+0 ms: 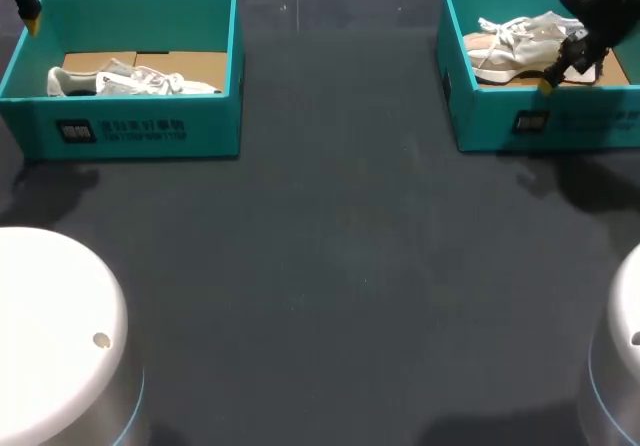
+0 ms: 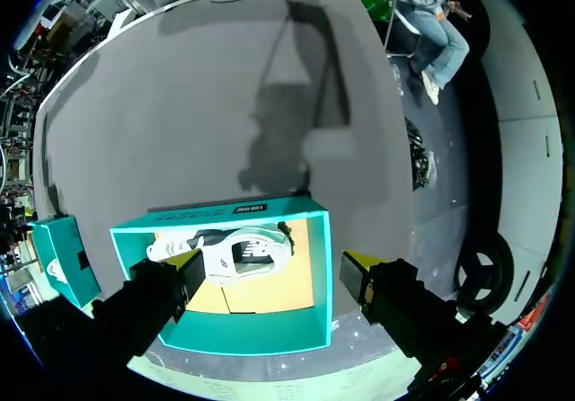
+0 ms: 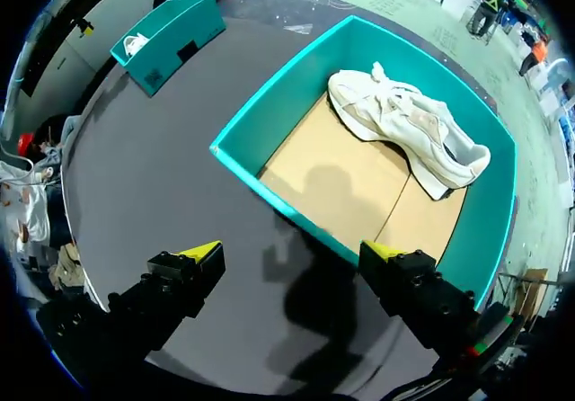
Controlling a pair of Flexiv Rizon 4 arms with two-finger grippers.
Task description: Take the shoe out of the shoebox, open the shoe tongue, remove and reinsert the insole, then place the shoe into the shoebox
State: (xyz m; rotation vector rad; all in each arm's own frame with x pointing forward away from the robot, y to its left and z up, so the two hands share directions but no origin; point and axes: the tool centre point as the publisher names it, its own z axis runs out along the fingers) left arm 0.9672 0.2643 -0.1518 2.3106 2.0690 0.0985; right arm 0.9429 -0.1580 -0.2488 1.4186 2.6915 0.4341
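On my head view the table (image 1: 330,286) carries two boxes well apart: the left shoebox (image 1: 130,131) in the upper left of the frame and the right shoebox (image 1: 480,116) in the upper right. The left shoe (image 1: 130,82) lies inside its box, toward the front wall. The right shoe (image 1: 520,46) lies inside its box, toward the back. My left gripper (image 1: 30,14) hangs at the frame's upper left corner, by the left shoebox's back corner. My right gripper (image 1: 560,71) is over the right shoebox, just in front of the right shoe.
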